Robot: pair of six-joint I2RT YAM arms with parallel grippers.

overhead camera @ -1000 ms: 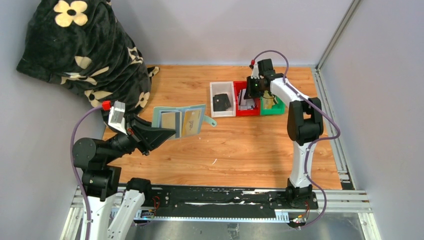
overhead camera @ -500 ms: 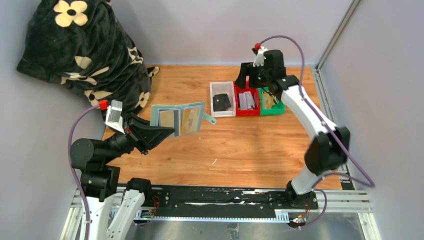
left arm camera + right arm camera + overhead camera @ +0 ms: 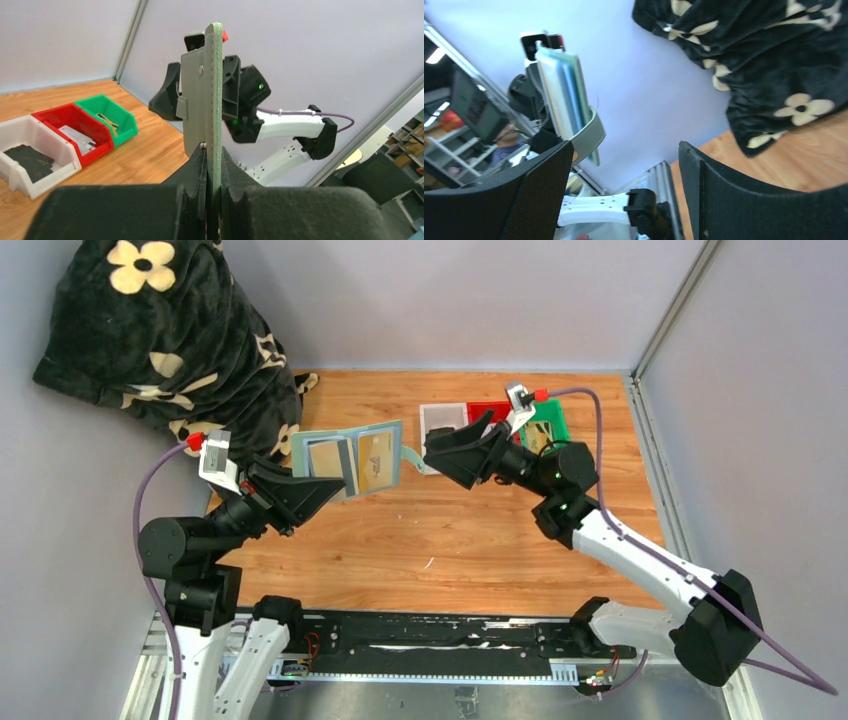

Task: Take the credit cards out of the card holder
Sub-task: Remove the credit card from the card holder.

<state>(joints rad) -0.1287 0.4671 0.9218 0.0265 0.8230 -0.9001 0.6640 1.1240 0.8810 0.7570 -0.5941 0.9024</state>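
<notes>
The sage-green card holder (image 3: 350, 460) hangs open above the table's left half, and my left gripper (image 3: 335, 490) is shut on its left side. Two credit cards sit in its pockets: a tan-gold one (image 3: 376, 462) and a white one with a dark stripe (image 3: 330, 457). The left wrist view has the card holder (image 3: 215, 85) edge-on, pinched between the jaws of the left gripper (image 3: 214, 165). My right gripper (image 3: 440, 455) is open just right of the holder's tab (image 3: 411, 454), not touching it. In the right wrist view the card holder (image 3: 564, 95) is past the open right gripper (image 3: 624, 150), at upper left.
A black blanket with pale flowers (image 3: 170, 340) fills the back left corner. White (image 3: 440, 418), red (image 3: 490, 410) and green (image 3: 545, 425) bins stand at the back, partly behind the right arm. A dark item (image 3: 30, 160) lies in the white bin (image 3: 27, 131).
My right arm has swung from above the bins up and left toward the card holder, and its jaws have opened. The left gripper has kept its hold and risen slightly.
</notes>
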